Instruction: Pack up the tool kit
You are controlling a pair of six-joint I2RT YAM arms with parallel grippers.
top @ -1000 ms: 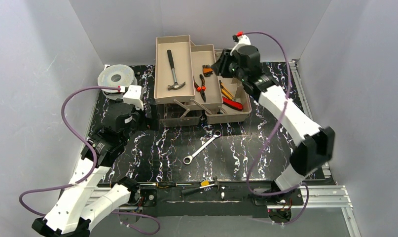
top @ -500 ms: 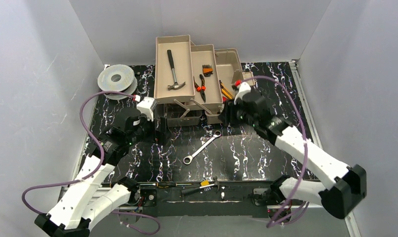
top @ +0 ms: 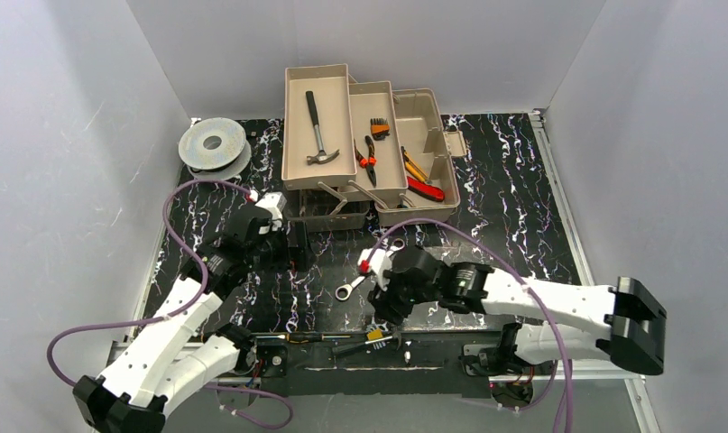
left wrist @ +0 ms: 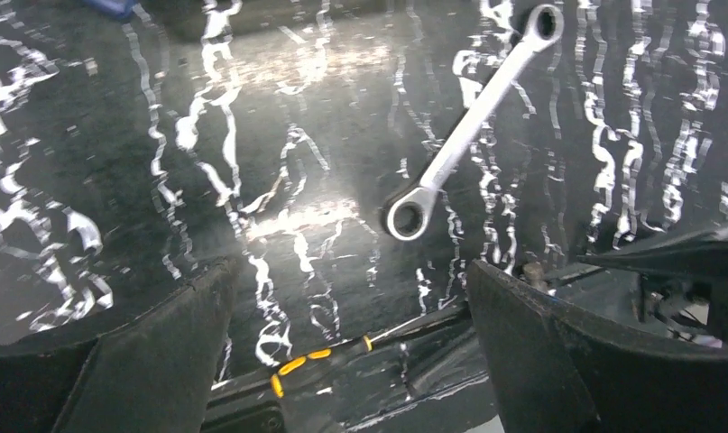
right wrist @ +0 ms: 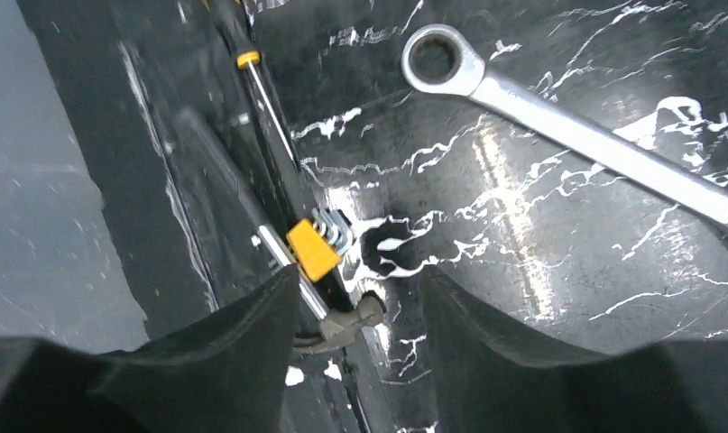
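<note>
1. The toolbox (top: 425, 113) stands open at the far side of the table (top: 504, 180). A hammer (top: 317, 131) and pliers (top: 366, 155) lie in its fold-out trays (top: 328, 90). The body under the trays is in shadow and hard to read.
2. The wrench (top: 345, 290) lies flat on the table in front of the toolbox. From above, the right arm hides the middle of its shaft.
3. The right gripper (top: 382, 311) hangs low by the near edge, its fingers apart and clamped on nothing. The wrench's ring end lies beyond its tips.
4. A screwdriver (right wrist: 265, 104) and a yellow-collared tool (right wrist: 313, 250) lie along the near edge. A blurred grey end sits by one finger, and contact cannot be told.
5. The left gripper (top: 297, 245) is spread wide and empty, near the toolbox's front left corner. Its wrist view cuts both fingers off at the bottom edge.
</note>
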